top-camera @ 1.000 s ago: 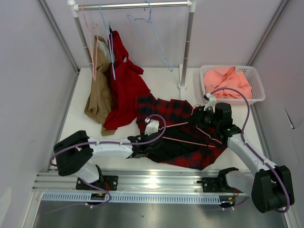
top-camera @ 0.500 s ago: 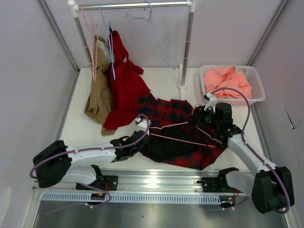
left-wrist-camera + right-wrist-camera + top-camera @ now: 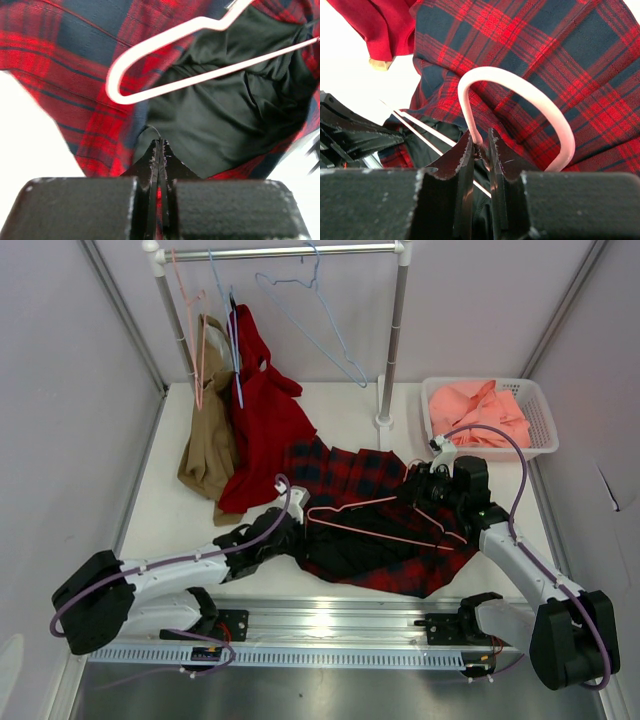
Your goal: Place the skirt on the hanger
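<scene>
My left pincer [image 3: 159,146]: clenched on the skirt [image 3: 60,50] edge
My right pincer [image 3: 481,142]: grasping the hanger [image 3: 520,82] hook, above the plaid

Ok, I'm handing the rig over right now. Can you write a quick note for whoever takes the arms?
Left gripper: jaws shut, pinching the skirt at the edge of its opening, where the black lining shows.
Right gripper: jaws shut on the hanger, at the foot of its hook.
The skirt lies on the table, with the hanger lying across it.
Done: both grips made.
Left: work the hanger into the skirt's opening. Nothing is hung yet.
</scene>
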Action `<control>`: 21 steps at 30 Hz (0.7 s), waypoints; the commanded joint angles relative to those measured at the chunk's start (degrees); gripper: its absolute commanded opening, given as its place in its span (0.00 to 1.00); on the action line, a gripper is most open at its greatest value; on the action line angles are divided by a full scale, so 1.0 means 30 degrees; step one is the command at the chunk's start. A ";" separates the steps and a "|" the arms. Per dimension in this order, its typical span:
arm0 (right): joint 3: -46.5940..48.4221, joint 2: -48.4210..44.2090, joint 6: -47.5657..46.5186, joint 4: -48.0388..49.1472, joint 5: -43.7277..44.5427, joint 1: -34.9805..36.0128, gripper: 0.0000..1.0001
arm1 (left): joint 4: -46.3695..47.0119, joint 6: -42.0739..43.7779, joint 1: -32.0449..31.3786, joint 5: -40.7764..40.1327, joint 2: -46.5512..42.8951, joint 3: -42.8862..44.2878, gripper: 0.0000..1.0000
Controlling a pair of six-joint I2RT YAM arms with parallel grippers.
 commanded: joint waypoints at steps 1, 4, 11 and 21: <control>0.0615 -0.0371 0.0026 0.0467 0.0364 0.0014 0.00 | 0.0098 -0.0133 0.1058 0.0957 -0.1109 -0.0464 0.00; 0.0585 -0.0459 0.0056 0.0467 0.0365 0.0014 0.00 | -0.0282 -0.0485 0.2084 0.1107 -0.1608 -0.0874 0.00; 0.0585 -0.0693 0.0115 0.0438 0.0335 0.0014 0.00 | -0.0840 -0.1186 0.3580 0.1109 -0.1318 -0.0613 0.00; 0.0497 -0.0840 -0.0324 -0.0235 0.0364 0.0218 0.00 | -0.0110 -0.1658 0.4606 0.1341 -0.0674 0.0147 0.00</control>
